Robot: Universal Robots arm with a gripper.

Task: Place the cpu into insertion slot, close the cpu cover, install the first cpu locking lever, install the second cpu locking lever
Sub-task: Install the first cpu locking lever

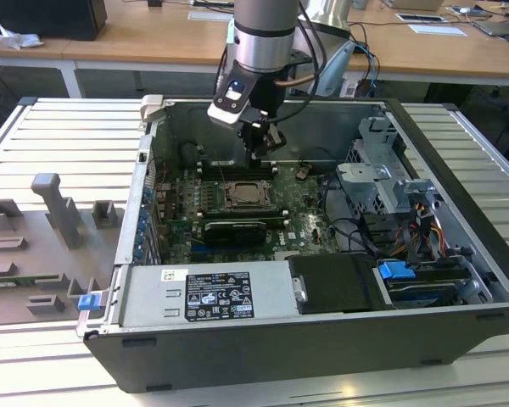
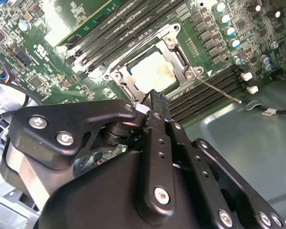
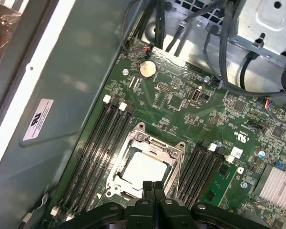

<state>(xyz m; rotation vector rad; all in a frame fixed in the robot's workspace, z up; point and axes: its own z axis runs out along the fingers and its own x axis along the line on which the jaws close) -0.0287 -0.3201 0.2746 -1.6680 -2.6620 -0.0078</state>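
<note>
I saw the gripper (image 3: 152, 187) with its fingers pressed together, gripping nothing I could make out, just above the insertion slot (image 1: 248, 197). The cpu (image 3: 145, 168) lay seated in it, the cpu cover (image 3: 157, 143) down flat around it. One thin lever (image 2: 221, 91) angled out over the memory slots (image 2: 209, 95).

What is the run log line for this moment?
gripper: shut, near insertion slot | cpu: seated | cpu cover: down over cpu | locking lever: one rod sticks out
</note>
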